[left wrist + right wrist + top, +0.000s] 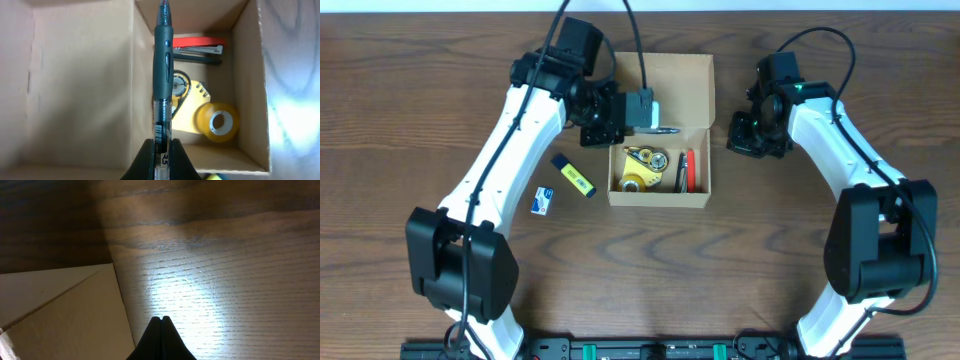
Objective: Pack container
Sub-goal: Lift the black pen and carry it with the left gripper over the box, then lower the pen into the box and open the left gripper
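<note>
We have the pen (162, 65) pinched in our left gripper (161, 150) over the box (248, 85) (right gripper (162, 322) pressed together, empty), so next, we judge, lower and release.

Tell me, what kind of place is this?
Most likely a robot test bench, maybe in a lab. A left arm and a right arm stand at a wooden table, and the left gripper holds a pen over a cardboard box of office things, like a tape roll.
</note>
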### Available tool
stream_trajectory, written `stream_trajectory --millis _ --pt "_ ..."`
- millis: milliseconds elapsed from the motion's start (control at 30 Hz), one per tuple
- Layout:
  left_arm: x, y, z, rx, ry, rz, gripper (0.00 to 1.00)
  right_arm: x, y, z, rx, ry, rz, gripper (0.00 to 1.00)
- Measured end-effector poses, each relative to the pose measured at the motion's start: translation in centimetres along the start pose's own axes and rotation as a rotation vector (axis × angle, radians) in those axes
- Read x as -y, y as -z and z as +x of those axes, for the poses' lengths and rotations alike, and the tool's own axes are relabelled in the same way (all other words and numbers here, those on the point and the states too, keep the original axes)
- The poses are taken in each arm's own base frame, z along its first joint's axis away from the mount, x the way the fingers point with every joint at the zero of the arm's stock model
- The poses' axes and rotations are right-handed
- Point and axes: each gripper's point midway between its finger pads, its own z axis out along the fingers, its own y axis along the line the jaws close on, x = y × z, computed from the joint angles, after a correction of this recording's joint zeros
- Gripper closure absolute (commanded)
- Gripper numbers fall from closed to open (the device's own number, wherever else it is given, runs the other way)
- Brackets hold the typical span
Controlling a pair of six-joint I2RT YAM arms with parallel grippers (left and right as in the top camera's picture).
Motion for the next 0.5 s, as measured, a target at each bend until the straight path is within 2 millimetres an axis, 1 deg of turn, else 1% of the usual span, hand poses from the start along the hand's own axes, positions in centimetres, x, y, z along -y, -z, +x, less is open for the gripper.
stream_trajectory --millis 133,233,300,400,500 --pt "0.1 -0.6 -0.8 0.008 -0.086 0.003 0.94 0.0 0.0 0.0 -0.001 0.003 0.0 0.99" --pt "0.1 -1.7 -0.9 0.008 -0.115 0.015 0.95 0.0 0.0 0.0 -0.002 0.011 0.0 0.99" --pt "0.1 -2.9 -0.6 0.005 -0.121 0.036 0.94 0.0 0.0 0.0 0.0 0.018 0.0 0.99" --pt "0.4 -5.0 0.4 -0.022 -0.113 0.078 0.94 -0.1 0.0 -0.2 0.007 0.024 -0.003 0.98" --pt "-0.1 -6.6 1.3 -0.048 -0.116 0.08 0.94 -0.2 0.0 -0.4 0.016 0.026 -0.006 0.99"
